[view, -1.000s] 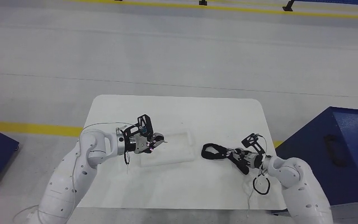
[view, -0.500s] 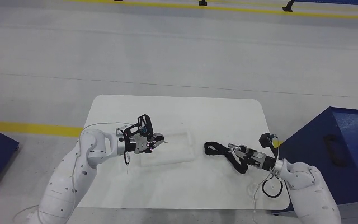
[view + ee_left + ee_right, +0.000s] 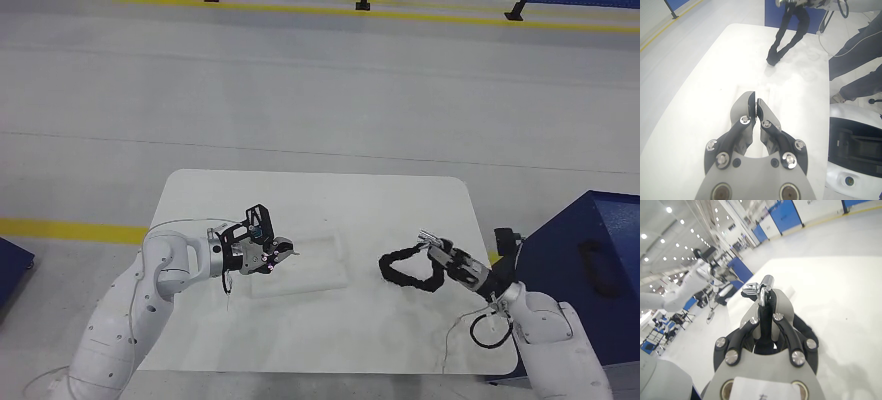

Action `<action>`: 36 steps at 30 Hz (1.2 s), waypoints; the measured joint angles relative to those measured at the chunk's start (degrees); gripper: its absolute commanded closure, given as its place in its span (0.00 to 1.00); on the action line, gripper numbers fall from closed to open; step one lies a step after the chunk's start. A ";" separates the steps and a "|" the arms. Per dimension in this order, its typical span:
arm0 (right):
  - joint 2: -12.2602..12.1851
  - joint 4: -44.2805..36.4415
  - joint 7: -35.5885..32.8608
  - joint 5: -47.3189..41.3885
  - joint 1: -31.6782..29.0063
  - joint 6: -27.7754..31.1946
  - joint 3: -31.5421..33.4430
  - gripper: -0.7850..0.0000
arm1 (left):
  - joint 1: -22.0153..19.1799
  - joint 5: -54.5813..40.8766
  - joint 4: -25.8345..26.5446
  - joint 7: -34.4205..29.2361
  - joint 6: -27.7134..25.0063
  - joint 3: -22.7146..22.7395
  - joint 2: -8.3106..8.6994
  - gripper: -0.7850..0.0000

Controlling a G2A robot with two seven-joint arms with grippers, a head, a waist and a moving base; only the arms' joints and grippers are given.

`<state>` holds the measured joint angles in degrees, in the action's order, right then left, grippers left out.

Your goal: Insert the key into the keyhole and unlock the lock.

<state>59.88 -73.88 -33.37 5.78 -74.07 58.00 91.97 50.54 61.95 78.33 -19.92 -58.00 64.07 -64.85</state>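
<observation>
In the top view, the left gripper (image 3: 285, 251) sits over the left middle of the white table (image 3: 330, 340). Its jaws are pinched tight on a small silver key (image 3: 755, 108). At the right, the right gripper (image 3: 443, 254) squeezes the black cable lock (image 3: 403, 271) just below its shiny end (image 3: 767, 280), and the loop hangs down.

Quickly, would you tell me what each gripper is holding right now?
Left gripper: closed on the key.
Right gripper: closed on the lock.
</observation>
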 measured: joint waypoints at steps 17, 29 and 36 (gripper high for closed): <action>-1.04 -1.72 -12.55 -34.77 0.00 -0.57 -1.29 1.00 | 0.18 -0.02 0.18 0.39 0.43 0.16 0.00 1.00; -3.51 -7.40 -12.86 -30.54 0.45 0.06 -12.47 1.00 | 2.84 31.03 5.53 41.91 17.09 -1.53 0.17 1.00; -4.27 -9.09 -12.93 -29.86 0.42 0.00 -14.19 1.00 | 2.44 37.50 4.71 52.15 21.01 -2.82 0.21 1.00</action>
<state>55.61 -82.98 -46.31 -24.07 -73.65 58.00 77.78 52.99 99.45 83.05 32.23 -36.99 61.25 -64.64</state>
